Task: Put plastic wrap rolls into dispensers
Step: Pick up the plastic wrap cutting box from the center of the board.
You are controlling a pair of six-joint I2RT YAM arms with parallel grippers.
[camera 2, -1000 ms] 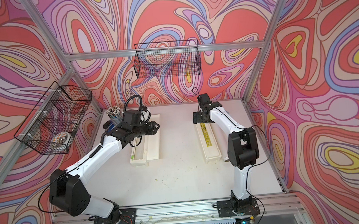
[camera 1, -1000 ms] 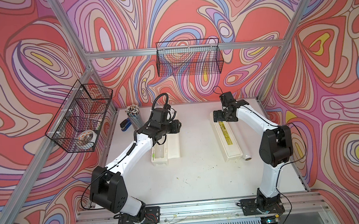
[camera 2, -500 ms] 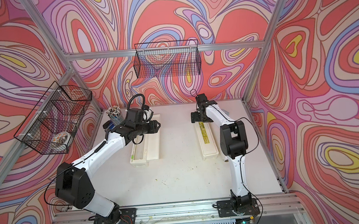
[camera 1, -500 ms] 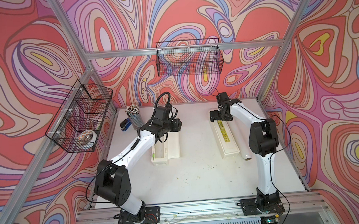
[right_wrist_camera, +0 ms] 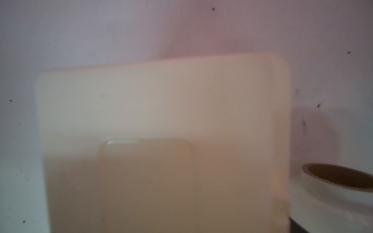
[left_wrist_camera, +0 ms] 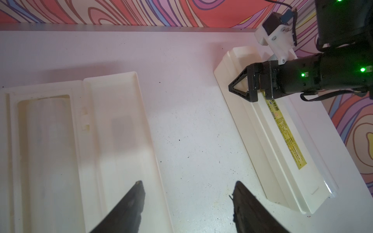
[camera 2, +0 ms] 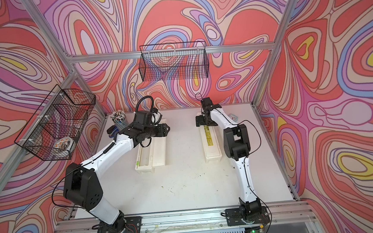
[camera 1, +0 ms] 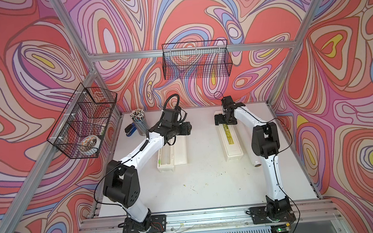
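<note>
Tabletop (camera 1: 203, 183) read as a clock face in both top views, 12 at the back wall.

Open dispenser (camera 1: 180, 153) (camera 2: 159, 152) lies at 9 o'clock of centre, long axis 12–6. Its lid (left_wrist_camera: 117, 131) is folded flat on the 3 o'clock side. First roll (left_wrist_camera: 48, 141) sits inside the tray, with green tab (camera 1: 159, 162) at the 6 o'clock end.

Closed dispenser (camera 1: 234, 149) lies at 3 o'clock of centre, same orientation, yellow label (left_wrist_camera: 288, 137) on top. Second roll (camera 1: 255, 161) lies on the tabletop just beside it, 3 o'clock side, partly hidden by the right arm. The right wrist view shows its cardboard end (right_wrist_camera: 339, 177).

Left pincer (left_wrist_camera: 188, 187) is over the 12 o'clock end of the open dispenser, pointing toward 3 o'clock. Fingers are apart with nothing between them, one above the lid, one above bare tabletop.

Right pincer (left_wrist_camera: 235, 89) is at the 12 o'clock end of the closed dispenser, low over it. It is seen side-on, one finger covering the other; its own wrist view gives a blurred box end. Gap: wide. Grip: cannot tell.

Pencil cup (camera 1: 140, 122) stands in the 11 o'clock corner.
</note>
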